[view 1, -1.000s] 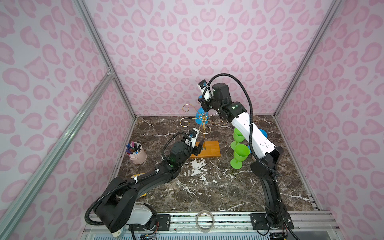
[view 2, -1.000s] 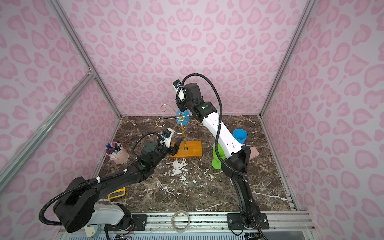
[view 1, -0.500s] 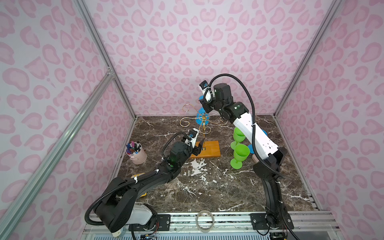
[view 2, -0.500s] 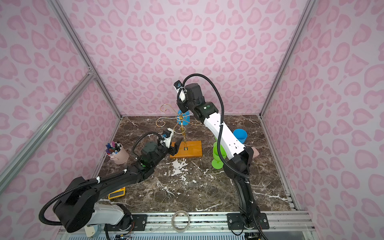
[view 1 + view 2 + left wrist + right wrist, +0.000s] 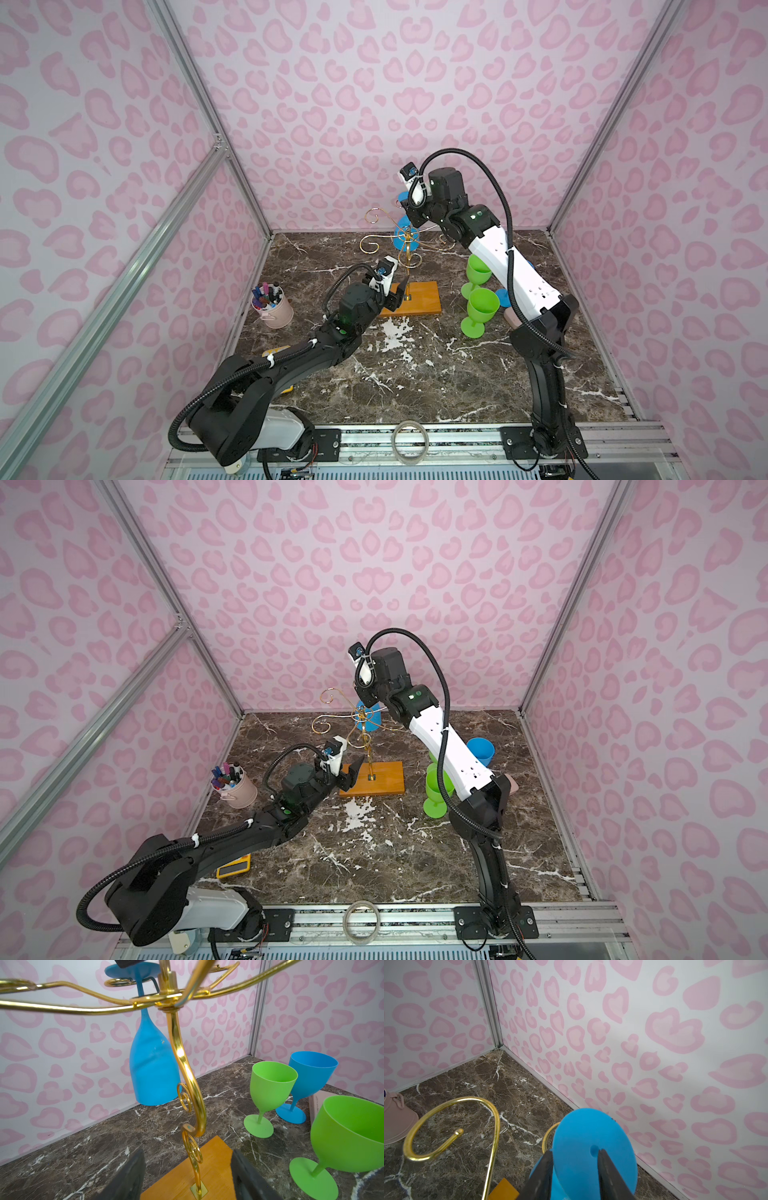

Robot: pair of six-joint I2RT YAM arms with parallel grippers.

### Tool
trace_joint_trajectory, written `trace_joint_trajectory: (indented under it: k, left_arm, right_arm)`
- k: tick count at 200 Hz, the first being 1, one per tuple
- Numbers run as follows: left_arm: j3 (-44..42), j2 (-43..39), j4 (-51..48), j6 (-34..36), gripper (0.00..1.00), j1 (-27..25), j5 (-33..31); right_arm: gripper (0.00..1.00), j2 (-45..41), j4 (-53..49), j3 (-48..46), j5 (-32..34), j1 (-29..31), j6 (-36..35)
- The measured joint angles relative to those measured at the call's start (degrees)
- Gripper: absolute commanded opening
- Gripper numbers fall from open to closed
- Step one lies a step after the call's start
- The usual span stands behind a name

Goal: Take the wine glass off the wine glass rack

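The right gripper [image 5: 574,1151] is up high near the middle of both top views, and its 2 black fingers [image 5: 544,1172] sit on either side of the round foot of the blue plastic wine glass [image 5: 152,1064]; I cannot tell if they squeeze it. The glass hangs upside down on the thin gold wire wine glass rack [image 5: 181,1059]. The left gripper [image 5: 188,1151] is low, with its 2 fingers wide apart around the rack's post, over the flat orange wooden base [image 5: 218,1167].
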Motion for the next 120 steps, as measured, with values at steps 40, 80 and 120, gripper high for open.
trace_joint_trajectory:
  k: [40,80,120]
  left_arm:
    - [0.0,-0.02,-0.22,0.0,0.67,0.0,0.0]
    - [0.0,-0.02,-0.42,-0.02,0.67,0.0,0.0]
    - [0.09,-0.02,-0.44,-0.02,0.67,0.0,0.0]
  right_arm:
    - [0.35,-1.09,0.07,-1.62,0.0,0.28,-0.2]
    - [0.32,-1.84,0.11,-3.21,0.02,0.39,-0.22]
    - [0.36,-2.27,0.26,-3.56,0.07,0.37,-0.24]
